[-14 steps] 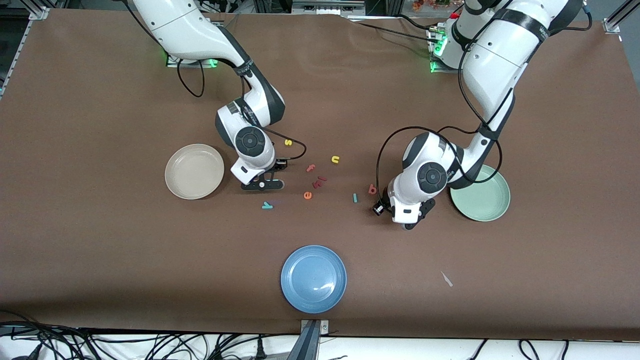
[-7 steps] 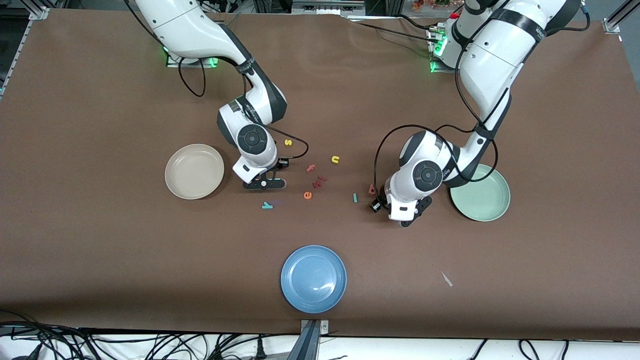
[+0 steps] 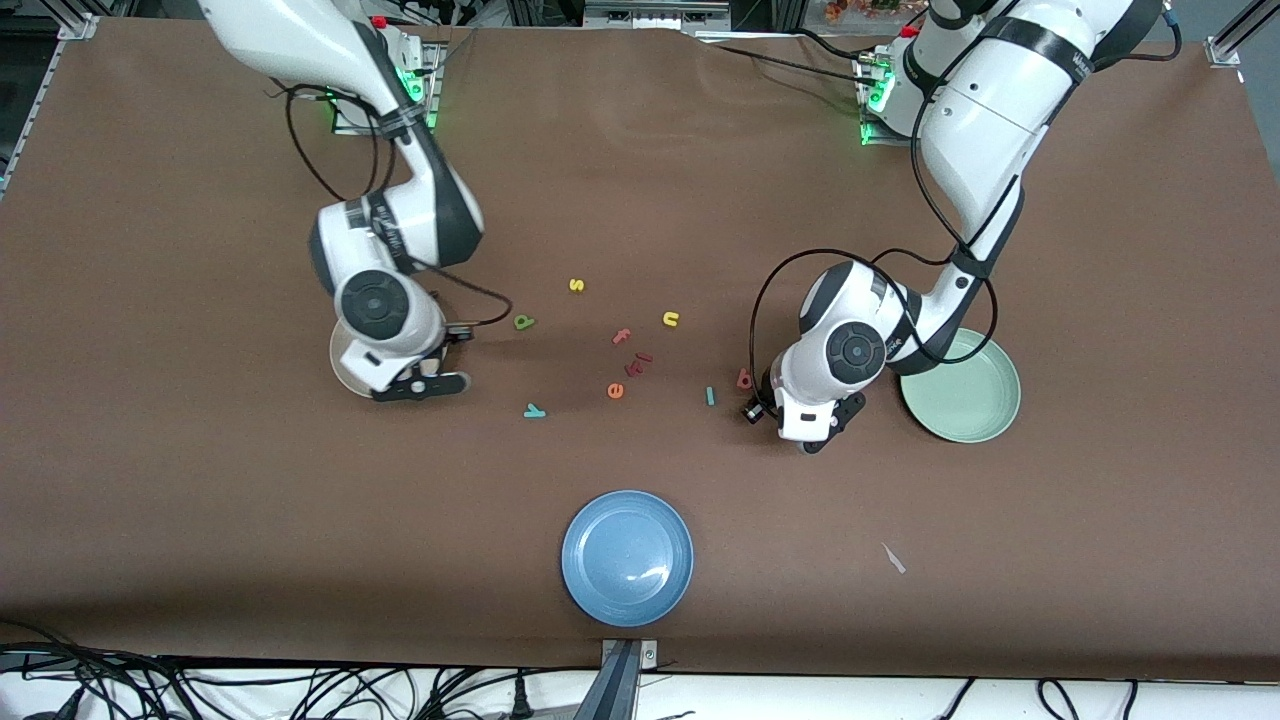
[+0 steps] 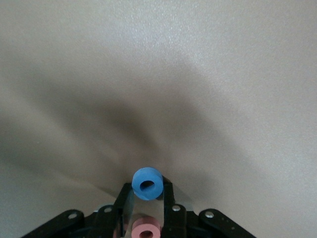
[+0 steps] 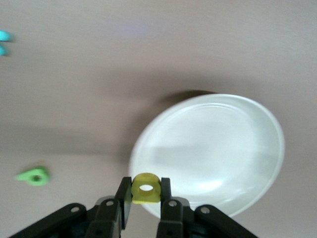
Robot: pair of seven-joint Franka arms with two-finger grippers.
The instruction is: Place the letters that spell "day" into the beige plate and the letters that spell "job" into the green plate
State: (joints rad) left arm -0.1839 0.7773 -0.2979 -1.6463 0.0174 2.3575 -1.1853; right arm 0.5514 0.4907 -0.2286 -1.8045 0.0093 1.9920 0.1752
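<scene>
Swinging away from the scattered letters, the right end effector (image 5: pixel 145 196) now hangs over the beige plate (image 5: pixel 237 148), pinching the yellow letter (image 5: pixel 146 188) ready to drop. At the bench by the green plate (image 3: pixel 975 400), the left end effector (image 4: pixel 147 196) pinches the blue "o" (image 4: pixel 147 183).

A wide brown cloth-covered worktop (image 3: pixel 200 520) fills the room's view — black tangled cables (image 3: pixel 150 690) trail along a pale floor strip below it.
</scene>
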